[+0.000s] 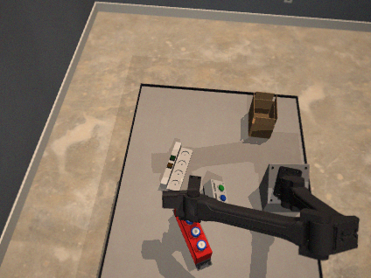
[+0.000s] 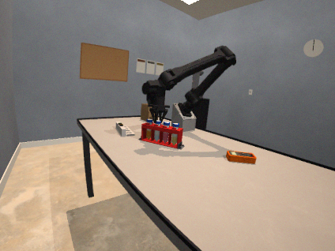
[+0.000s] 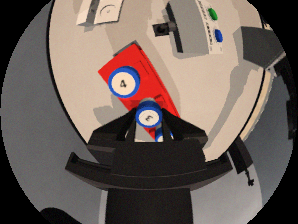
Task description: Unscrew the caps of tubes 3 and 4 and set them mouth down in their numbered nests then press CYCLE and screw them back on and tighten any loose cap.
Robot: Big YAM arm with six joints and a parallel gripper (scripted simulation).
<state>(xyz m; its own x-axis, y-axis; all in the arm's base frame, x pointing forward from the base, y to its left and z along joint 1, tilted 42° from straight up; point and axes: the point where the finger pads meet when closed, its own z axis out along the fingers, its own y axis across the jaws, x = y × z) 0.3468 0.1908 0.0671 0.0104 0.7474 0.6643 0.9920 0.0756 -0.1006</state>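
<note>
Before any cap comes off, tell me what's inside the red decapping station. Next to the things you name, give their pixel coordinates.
The decapping station (image 1: 206, 256) (image 2: 161, 129) (image 3: 142, 65) holds four tubes (image 2: 165, 136), each topped by a blue-sided cap (image 1: 195, 232) (image 2: 166, 124) (image 3: 124, 83). Coloured contents show through its openings. Its red rails cover parts of the tubes, including their bottoms.

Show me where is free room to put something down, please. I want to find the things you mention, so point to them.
Room: between the cap tray (image 1: 173, 180) (image 2: 126, 131) (image 3: 112, 16) and the brown box (image 1: 262, 127) (image 2: 144, 112); also between the tube rack (image 1: 206, 256) (image 2: 174, 129) (image 3: 137, 59) and the orange device (image 2: 241, 159).

Crowded: the claw (image 2: 158, 120) (image 3: 148, 111) at cap 3 (image 2: 158, 122) (image 3: 149, 118), and the key housing (image 1: 212, 189) (image 3: 187, 30) side, near the arm.

Top looks down—exterior sideways, farther back—wrist downward, close.
</note>
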